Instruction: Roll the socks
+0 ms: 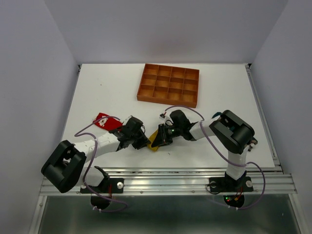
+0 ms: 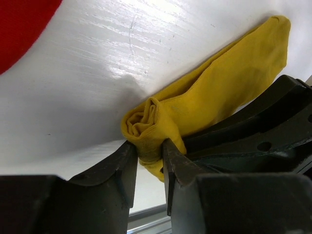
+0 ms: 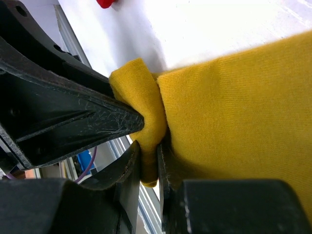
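The yellow sock (image 1: 157,143) lies near the table's front edge between both arms. In the left wrist view the yellow sock (image 2: 209,92) has a rolled end, and my left gripper (image 2: 149,153) is shut on that roll. In the right wrist view my right gripper (image 3: 148,156) is shut on a fold of the yellow sock (image 3: 234,107). In the top view the left gripper (image 1: 145,143) and right gripper (image 1: 158,139) meet at the sock. The red sock (image 1: 106,120) lies flat behind the left arm and shows in the left wrist view (image 2: 19,24). The dark teal sock is partly in view behind the right arm.
An orange-brown gridded tray (image 1: 169,85) stands at the back middle of the white table (image 1: 117,87). The metal rail (image 1: 165,178) runs along the front edge just below the grippers. Purple cables loop beside both arms.
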`<state>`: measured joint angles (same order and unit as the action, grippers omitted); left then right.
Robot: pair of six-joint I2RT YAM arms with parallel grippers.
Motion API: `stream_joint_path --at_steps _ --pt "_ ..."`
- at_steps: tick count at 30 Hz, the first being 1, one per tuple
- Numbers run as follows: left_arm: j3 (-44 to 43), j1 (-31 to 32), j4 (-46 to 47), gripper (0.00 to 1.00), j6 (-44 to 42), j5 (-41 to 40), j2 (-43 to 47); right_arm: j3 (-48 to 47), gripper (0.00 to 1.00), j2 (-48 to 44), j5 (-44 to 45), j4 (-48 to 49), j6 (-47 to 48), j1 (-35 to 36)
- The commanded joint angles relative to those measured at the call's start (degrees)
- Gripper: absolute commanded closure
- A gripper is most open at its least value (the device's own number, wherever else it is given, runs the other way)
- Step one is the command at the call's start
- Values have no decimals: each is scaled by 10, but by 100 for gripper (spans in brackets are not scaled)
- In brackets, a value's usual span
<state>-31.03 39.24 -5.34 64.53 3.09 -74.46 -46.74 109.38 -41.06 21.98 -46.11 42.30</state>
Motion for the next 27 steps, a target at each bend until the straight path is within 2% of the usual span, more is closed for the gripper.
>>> stream_joint_path --at_steps 1,2,3,5,8,13,14,18,24,27 --pt "-7 6 -8 73 -9 -2 -20 10 95 15 5 -19 12 0" --pt "-8 7 -5 82 -8 -4 -22 10 93 14 4 -19 15 -6" --pt "-9 7 -4 82 -6 -5 -24 10 92 14 1 -19 17 -6" --pt "-12 12 -7 100 -1 -15 -31 9 87 11 -3 -20 21 -6" --pt "-19 17 -15 100 5 -25 -38 10 81 6 -3 -21 26 -6" --pt "-29 22 -32 100 9 -49 -42 2 61 -30 4 -52 68 -6" --pt "-31 22 -34 100 11 -54 -41 0 60 -38 11 -61 77 -6" --pt "-32 26 -41 100 16 -65 -34 -5 41 -83 33 -96 124 -6" --pt "-37 33 -59 100 29 -85 -17 -1 36 -144 69 -139 173 1" --pt "-44 33 -81 100 38 -89 -12 2 35 -175 150 -182 213 24"
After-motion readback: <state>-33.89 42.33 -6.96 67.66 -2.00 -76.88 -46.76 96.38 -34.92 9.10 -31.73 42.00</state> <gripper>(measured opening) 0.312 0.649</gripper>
